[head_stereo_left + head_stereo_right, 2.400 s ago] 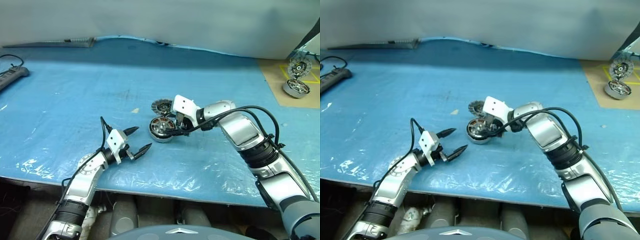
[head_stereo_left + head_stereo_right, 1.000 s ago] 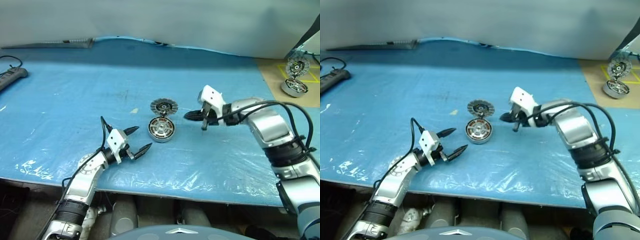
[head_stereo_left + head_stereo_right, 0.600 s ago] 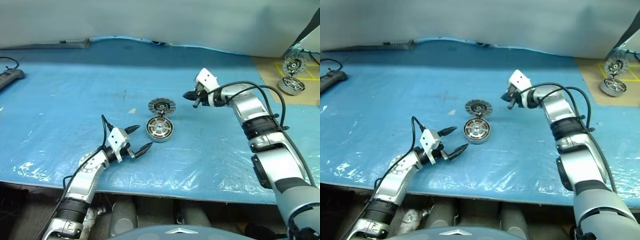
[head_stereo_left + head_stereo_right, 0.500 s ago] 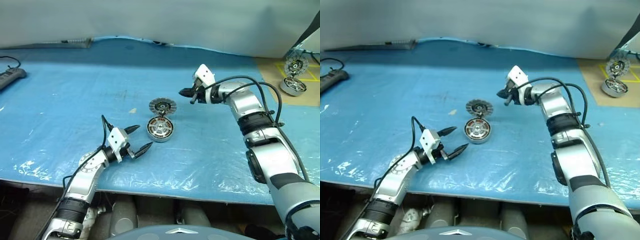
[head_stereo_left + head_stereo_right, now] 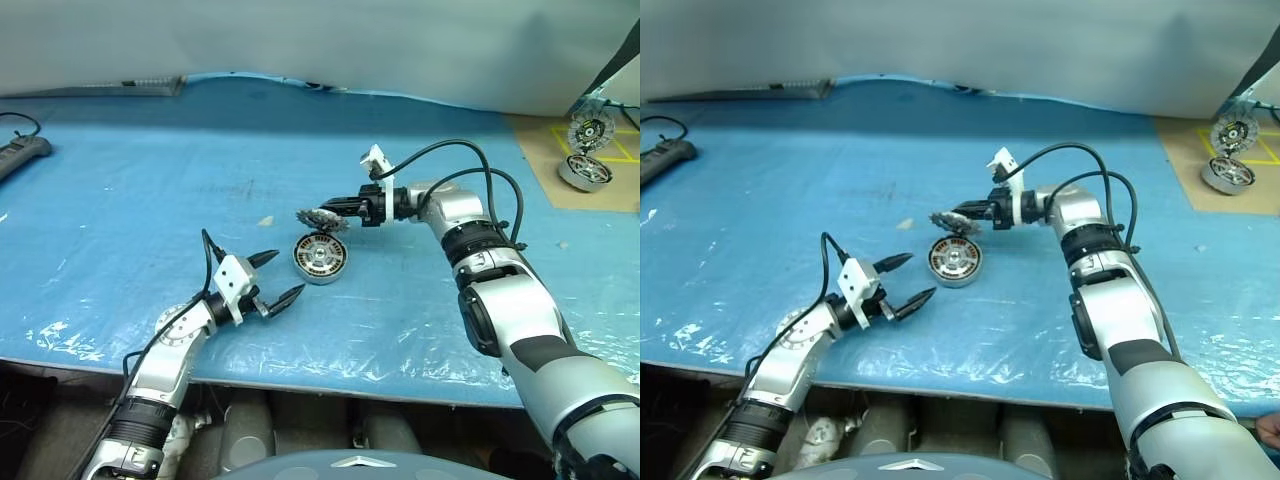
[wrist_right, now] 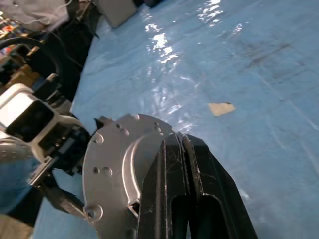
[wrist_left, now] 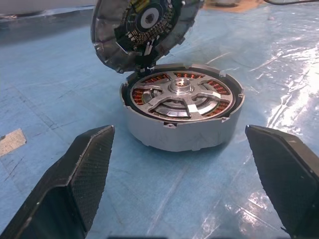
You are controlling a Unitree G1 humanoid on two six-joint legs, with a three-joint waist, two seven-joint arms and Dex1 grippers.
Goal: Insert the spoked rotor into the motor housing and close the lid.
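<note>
With the spoked rotor [image 7: 180, 95] already seated inside the motor housing [image 5: 321, 258], press closed right gripper [image 5: 329, 212] against the lid [image 5: 322, 219] standing tilted at housing's far rim, folding it down squarely; keep wide-open left gripper [image 5: 268, 279] near housing's left.

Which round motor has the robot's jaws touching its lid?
The motor housing in the middle of the blue sheet. The shut right gripper is against its raised lid. The duplicate motor sits far off on the brown board, untouched.
</note>
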